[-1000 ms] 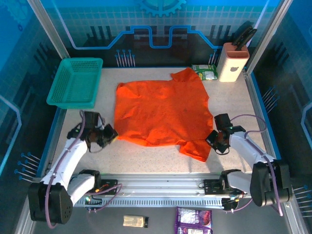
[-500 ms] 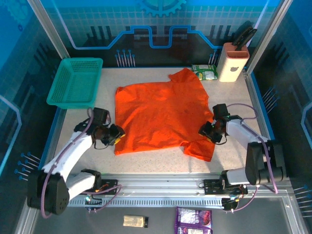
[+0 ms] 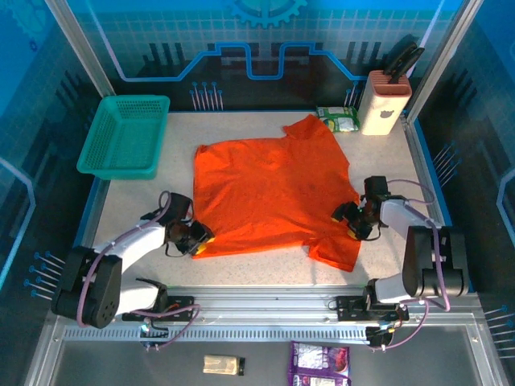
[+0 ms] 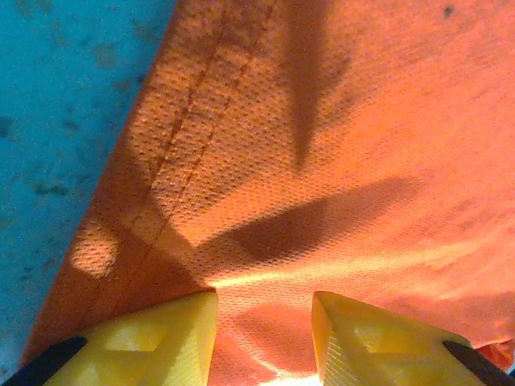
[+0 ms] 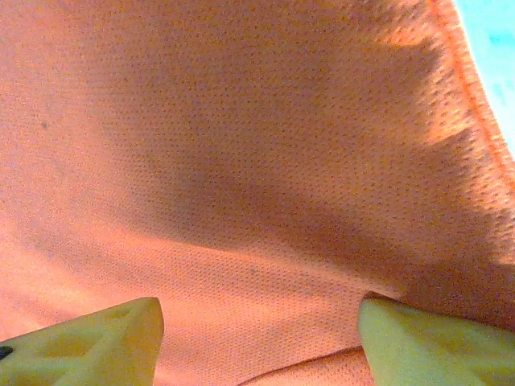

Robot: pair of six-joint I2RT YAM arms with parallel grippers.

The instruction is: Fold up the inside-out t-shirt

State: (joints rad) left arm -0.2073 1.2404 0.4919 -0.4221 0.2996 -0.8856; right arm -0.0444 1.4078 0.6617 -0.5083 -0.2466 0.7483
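The inside-out t-shirt [image 3: 269, 189] lies spread flat between the two claws. Its near corner is just under the left gripper [image 3: 198, 239], jaws narrowly apart. Its side edge is under the right gripper [image 3: 344, 217], jaws wide, gripping nothing.

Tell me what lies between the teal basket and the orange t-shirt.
Nothing rests there. In the top view, a bare strip of speckled tabletop separates the teal basket from the t-shirt.

This is a robotics lab test cell. Aluminium frame posts [image 3: 79, 48] and blue printed panels [image 3: 161, 32] wall in a speckled surface [image 3: 386, 173]. Two robot arms [image 3: 129, 245] are bolted to a rail [image 3: 265, 299].
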